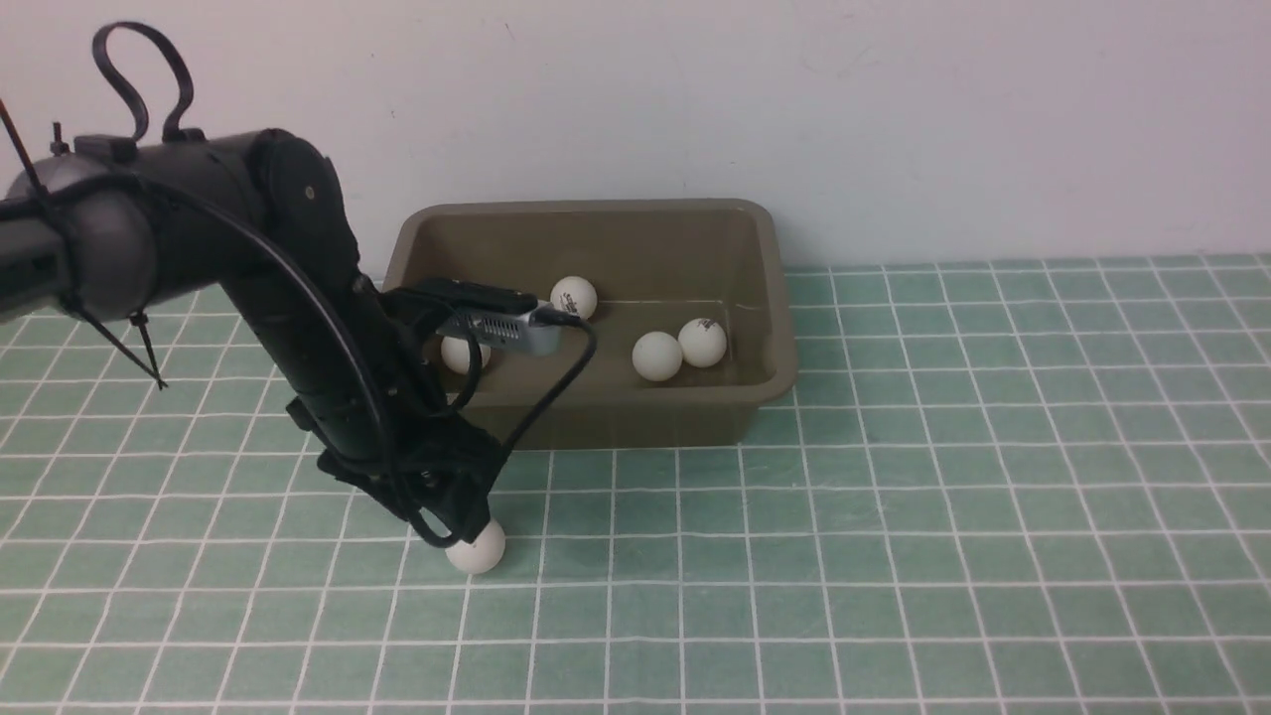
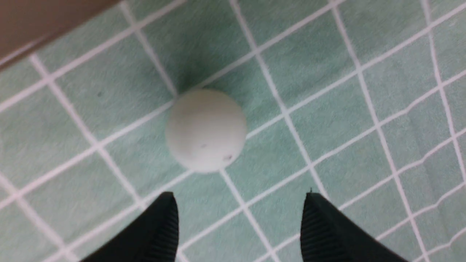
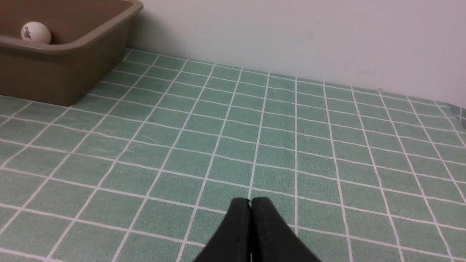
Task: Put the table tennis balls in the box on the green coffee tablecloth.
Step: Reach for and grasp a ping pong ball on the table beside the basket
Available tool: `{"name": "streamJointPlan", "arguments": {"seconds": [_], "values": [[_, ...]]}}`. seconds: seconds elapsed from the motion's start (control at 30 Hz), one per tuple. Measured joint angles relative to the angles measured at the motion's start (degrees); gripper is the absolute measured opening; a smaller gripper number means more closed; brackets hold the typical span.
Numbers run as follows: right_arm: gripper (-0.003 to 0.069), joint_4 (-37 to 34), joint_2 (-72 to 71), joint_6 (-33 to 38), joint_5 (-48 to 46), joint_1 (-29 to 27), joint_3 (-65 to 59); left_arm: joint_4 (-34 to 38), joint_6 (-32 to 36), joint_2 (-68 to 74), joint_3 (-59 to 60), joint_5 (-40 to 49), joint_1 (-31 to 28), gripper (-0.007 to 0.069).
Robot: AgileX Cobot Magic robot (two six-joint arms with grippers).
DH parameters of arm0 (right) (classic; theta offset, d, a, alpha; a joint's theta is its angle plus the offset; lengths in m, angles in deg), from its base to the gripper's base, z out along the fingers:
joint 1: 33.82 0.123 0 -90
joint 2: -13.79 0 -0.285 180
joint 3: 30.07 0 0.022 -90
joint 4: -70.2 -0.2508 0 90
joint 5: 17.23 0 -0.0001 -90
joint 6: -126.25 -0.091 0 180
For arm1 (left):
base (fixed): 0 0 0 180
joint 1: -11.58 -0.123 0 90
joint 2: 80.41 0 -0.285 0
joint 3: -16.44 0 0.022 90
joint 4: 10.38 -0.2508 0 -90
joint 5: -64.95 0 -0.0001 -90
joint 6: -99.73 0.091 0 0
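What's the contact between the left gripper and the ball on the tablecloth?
Apart: the left wrist view shows bare tablecloth between the ball and the open fingertips of the left gripper.

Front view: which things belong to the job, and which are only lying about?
Job: loose ball on the tablecloth; box; four balls already in it; left claw, open beside the loose ball.
Not the job: white wall.

The green coffee tablecloth (image 1: pixel 993 447) is showing mint green, crossed by thin white lines into small squares. The box (image 1: pixel 596 422) is looking olive-brown; the table tennis balls (image 1: pixel 656 356) are showing white — two bearing a small dark logo. The left arm (image 1: pixel 308 328) is showing black.
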Motion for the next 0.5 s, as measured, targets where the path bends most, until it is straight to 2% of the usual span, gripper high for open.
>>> {"name": "streamJointPlan", "arguments": {"seconds": [0.23,0.5], "values": [[-0.0017,0.0,0.0,0.0,0.0,0.0,0.0,6.1,10.0,0.3,1.4,-3.7,0.0,0.0405],[-0.0017,0.0,0.0,0.0,0.0,0.0,0.0,6.3,14.6,2.6,1.4,-5.7,0.0,0.0409]]}}
